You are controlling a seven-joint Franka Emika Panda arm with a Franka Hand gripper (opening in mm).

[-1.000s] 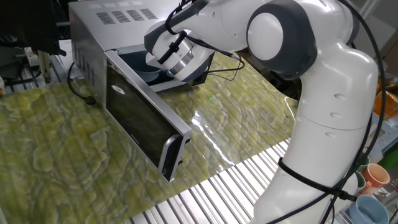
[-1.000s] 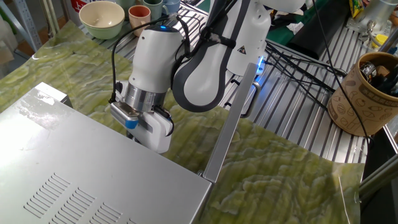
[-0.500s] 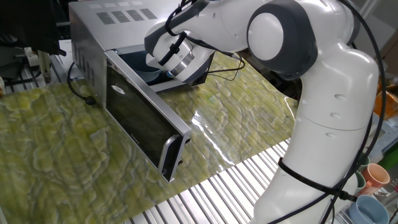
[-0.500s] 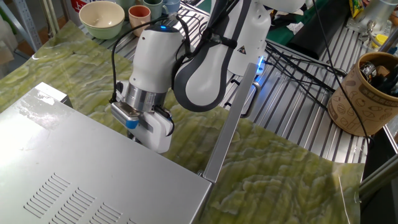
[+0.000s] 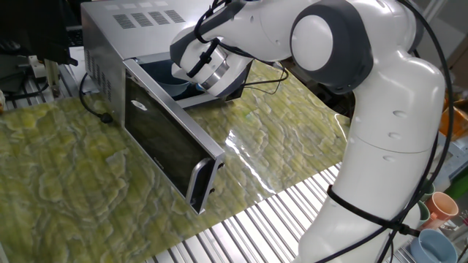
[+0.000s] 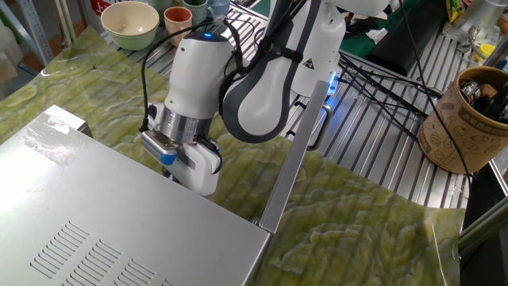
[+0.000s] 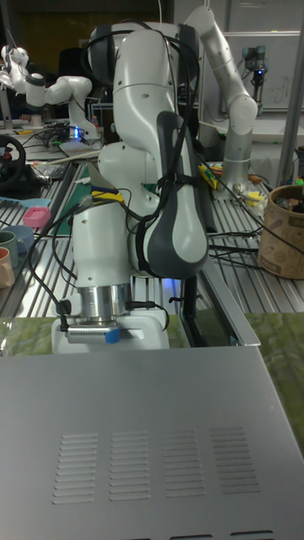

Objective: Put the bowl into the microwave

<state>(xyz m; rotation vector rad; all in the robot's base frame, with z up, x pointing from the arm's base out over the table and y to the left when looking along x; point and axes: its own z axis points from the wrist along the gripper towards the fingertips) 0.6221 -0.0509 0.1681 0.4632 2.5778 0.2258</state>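
Microwave [image 5: 117,44] at far left in one fixed view, door [image 5: 172,146] swung wide open toward the camera, dark glass facing out. Just right of the door, inside the cavity opening, a sliver of the light-blue bowl [image 5: 178,86] down on the cavity floor, right under the wrist. Gripper [image 5: 191,82] reaching into that opening above the bowl, fingers tucked behind the wrist flange, so can't tell if spread or pinching the rim. Further right, only the big white arm [image 5: 365,109] over the green marbled mat [image 5: 58,168].

From the other fixed view: only the microwave's silver top [image 6: 103,230] with vent slots at left, bowl hidden completely, door edge-on as a thin grey strip. Cream bowl [image 6: 131,24] up at the table's far edge.

Tall fixed view: same story, wrist dropping behind the silver top, no cavity, no bowl.
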